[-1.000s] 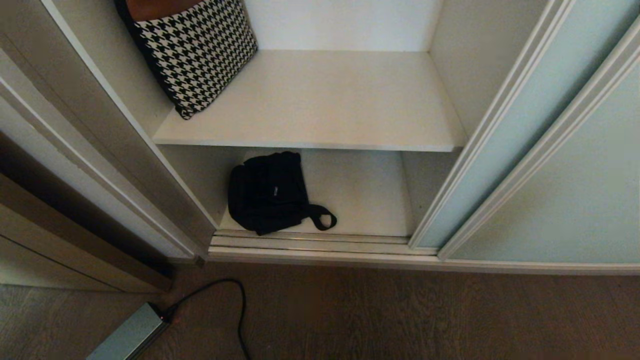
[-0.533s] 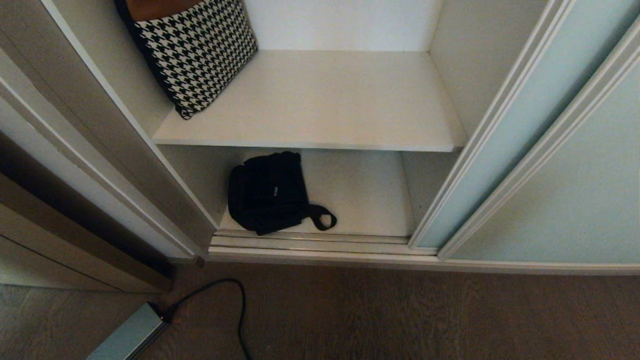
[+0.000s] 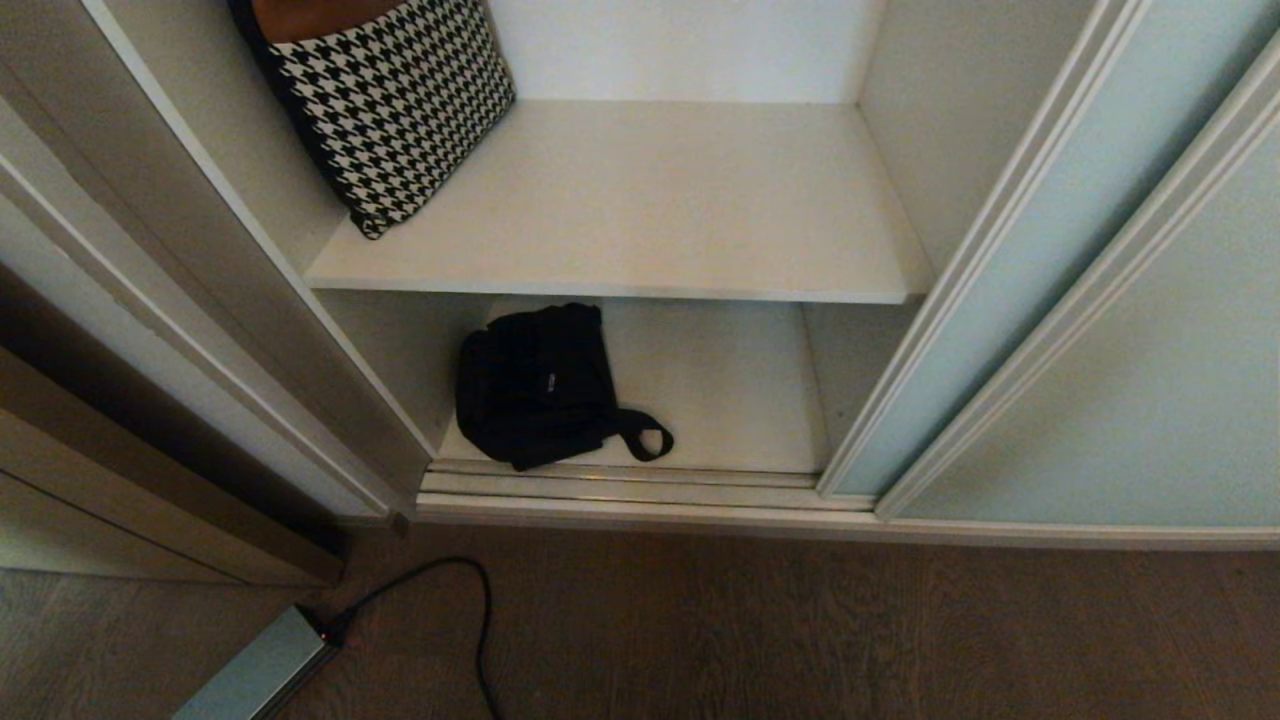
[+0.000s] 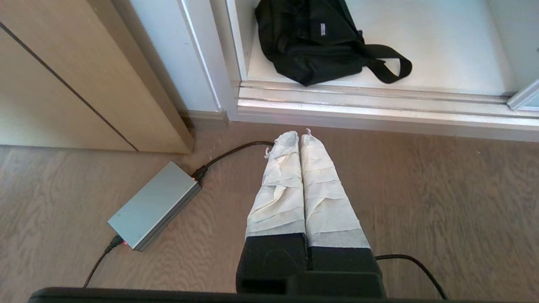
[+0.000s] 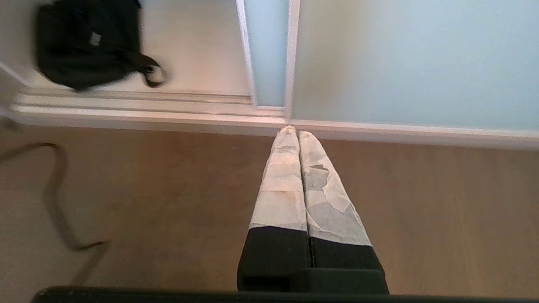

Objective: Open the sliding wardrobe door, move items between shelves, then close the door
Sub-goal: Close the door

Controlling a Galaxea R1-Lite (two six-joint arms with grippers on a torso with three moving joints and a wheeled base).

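- Two shelves (image 3: 640, 200) in view inside the open wardrobe: upper board bearing only a houndstooth cushion (image 3: 385, 105) at its far left; lower board near floor level.
- One black bag (image 3: 535, 385) lying on the left part of the lower shelf, small white label facing up, strap loop trailing right toward the metal floor track (image 3: 620, 485).
- Sliding door (image 3: 1010, 270) of pale blue-green glass pushed to the right, overlapping a second like panel.
- Left gripper (image 4: 300, 135): taped fingers pressed together, closed on nothing, hanging over the wooden floor (image 4: 421, 189) just short of the track, bag beyond it.
- Right gripper (image 5: 293, 131): taped fingers likewise closed and empty, tips pointing at the foot of the door frames.
- On the floor to the left: a grey power brick (image 4: 153, 206) with black cable (image 4: 227, 153).
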